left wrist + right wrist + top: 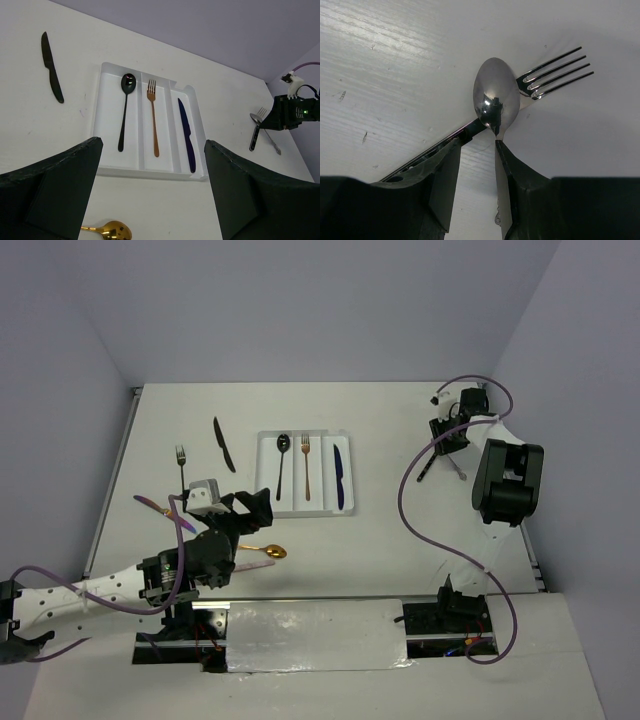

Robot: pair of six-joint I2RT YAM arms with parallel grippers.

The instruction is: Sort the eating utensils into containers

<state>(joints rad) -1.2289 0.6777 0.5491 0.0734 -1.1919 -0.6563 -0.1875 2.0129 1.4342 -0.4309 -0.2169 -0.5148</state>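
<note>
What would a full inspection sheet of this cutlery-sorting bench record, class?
Surface: white table, lightly scuffed.
Job's things: white tray holds black spoon, copper fork, blue knife, one per compartment; loose: black knife, fork, iridescent utensil, gold spoon, silver spoon lying on second fork.
Clutter: nothing seen.
Claws: left claw open, empty; right claw narrowly open, one finger over silver spoon's handle.
Cables: purple cables loop from both arms.
Surroundings: plain grey walls.
</note>
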